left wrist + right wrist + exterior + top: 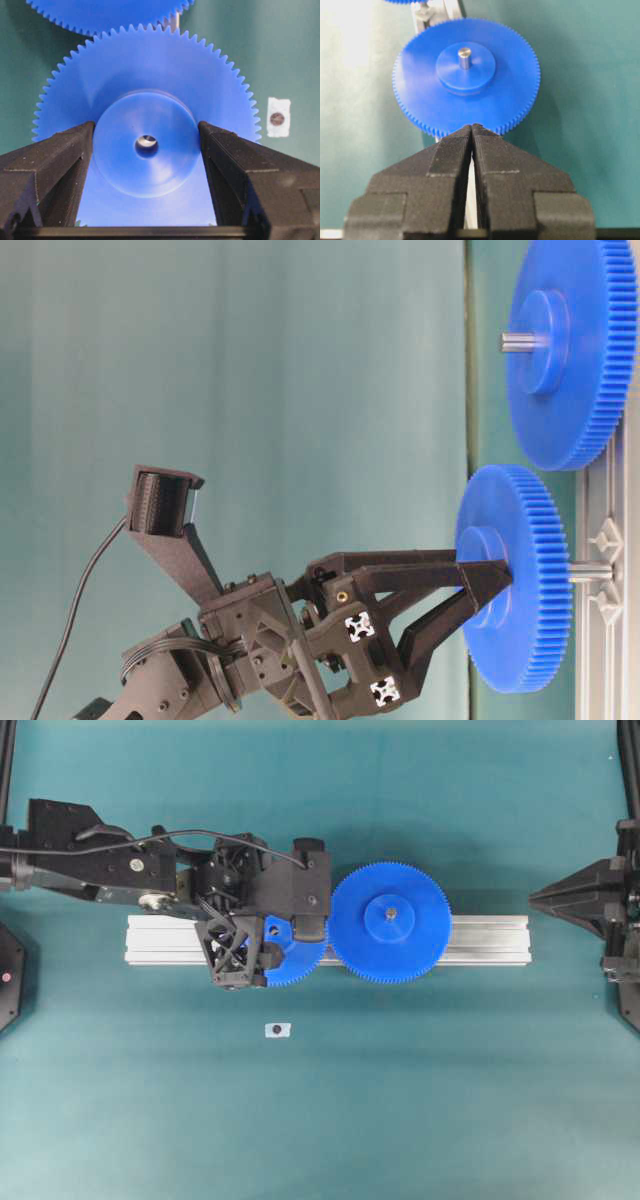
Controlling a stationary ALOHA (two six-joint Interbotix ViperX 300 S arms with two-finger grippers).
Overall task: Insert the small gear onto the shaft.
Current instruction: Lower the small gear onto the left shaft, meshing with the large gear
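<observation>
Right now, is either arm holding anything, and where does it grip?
The left fingers hold the small gear by its raised hub. The right fingers hold nothing.

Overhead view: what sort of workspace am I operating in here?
Most likely a lab test bench: a teal mat, an aluminium rail fixture carrying a large gear, and a small white tag on the mat.

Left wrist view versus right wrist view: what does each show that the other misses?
Only the left wrist view shows the left gripper with its fingers clamped on the hub of the small gear, and a small white tag on the mat. Only the right wrist view shows the right gripper shut and empty, and a metal pin standing through the larger gear's hub. Both show the larger gear and the green mat.
</observation>
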